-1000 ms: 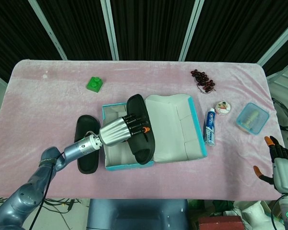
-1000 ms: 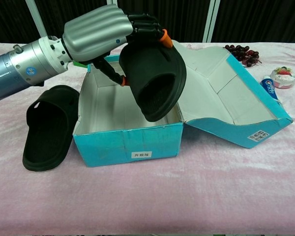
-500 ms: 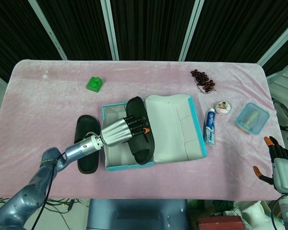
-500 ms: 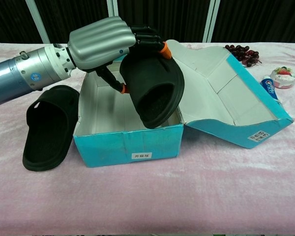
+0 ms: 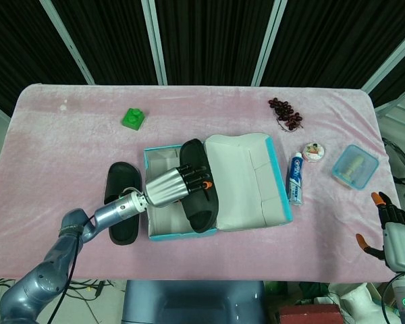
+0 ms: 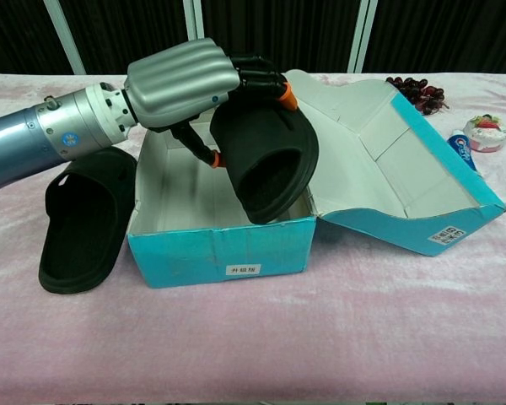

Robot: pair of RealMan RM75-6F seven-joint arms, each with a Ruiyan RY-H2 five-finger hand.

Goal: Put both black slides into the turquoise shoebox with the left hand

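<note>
Black slide (image 6: pixel 266 160) tilted over shoebox (image 6: pixel 219 240)

The counter (image 5: pixel 67 148) wears a soft pink cloth. The shoebox (image 6: pixel 219 253) is turquoise outside and pale grey-white inside, with a small white label on its near wall; its open lid (image 6: pixel 405 181) matches, turquoise edged and whitish within. Both slides are plain black: one (image 6: pixel 266 160) over the box, the other (image 6: pixel 80 219) lying left of it. The left hand (image 6: pixel 181 80) has a ribbed silver back, black fingers (image 6: pixel 257 67) and orange tips. The right hand (image 5: pixel 391 226) has a silver back and black fingers with orange tips too. At the far side sit a bright green block (image 5: pixel 133 119) and dark purple grapes (image 5: pixel 285 113). The toothpaste tube (image 5: pixel 295 178) is blue and white, and the container (image 5: pixel 354 165) is clear blue.
</note>
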